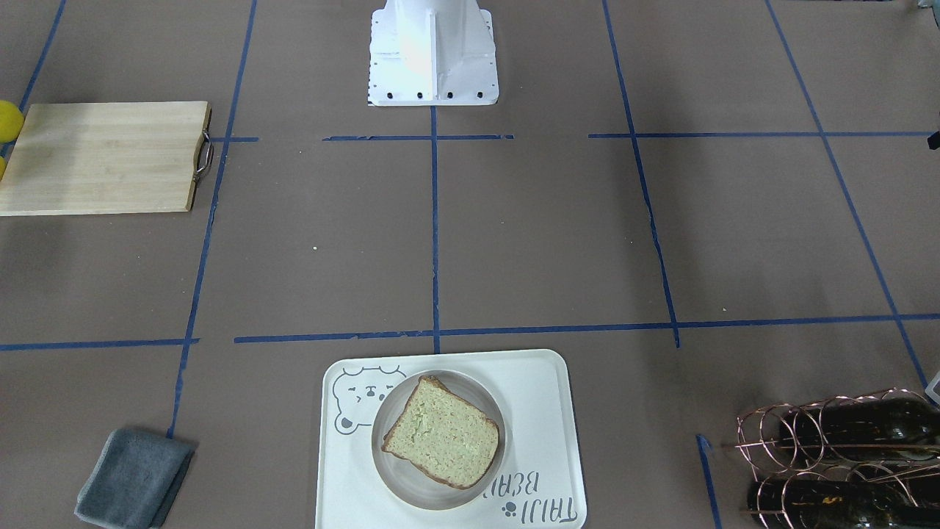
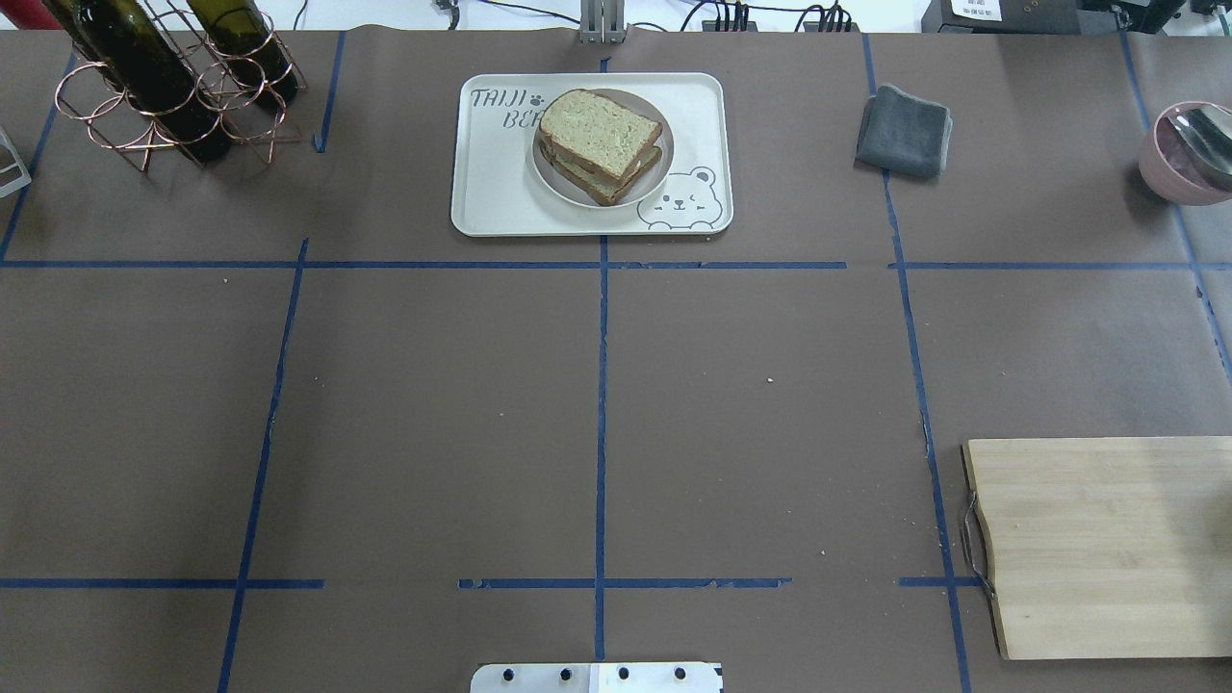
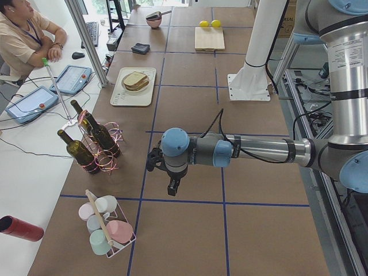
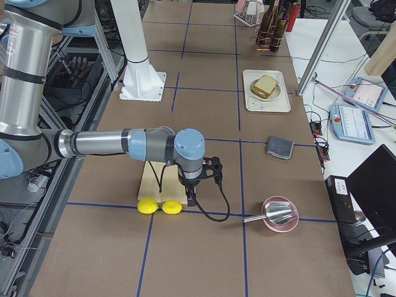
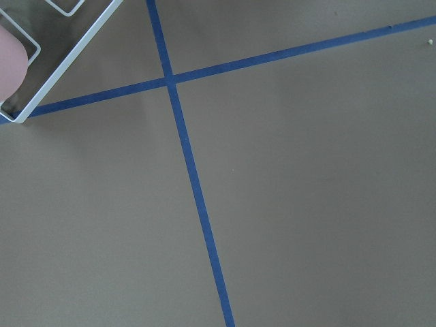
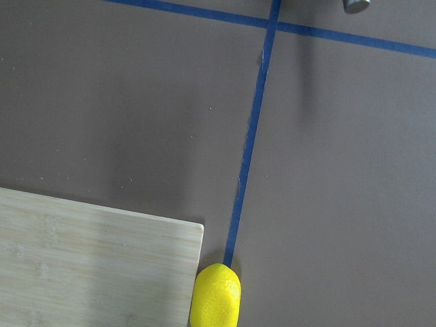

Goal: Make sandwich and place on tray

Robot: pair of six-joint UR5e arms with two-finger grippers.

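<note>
While both arms hang near the table ends, well apart from the food, I log one sandwich (image 2: 600, 144): two bread slices stacked, the upper one set slightly askew. It lies on one round plate (image 2: 650, 183), and that plate sits on the one tray (image 2: 500, 192) at the middle of the table's far edge.

Left gripper (image 3: 173, 188): points down over bare table, near the wire rack (image 3: 106, 158) holding at least two dark bottles. Its jaws stand wide open.

Right gripper (image 4: 190, 199): hangs at the edge of the one cutting board (image 4: 158, 182), just beside two lemons (image 4: 159, 206). Its jaws stand wide open here too.

Also counted: one folded grey cloth (image 2: 905, 130) and one pink bowl (image 4: 279, 216).
</note>
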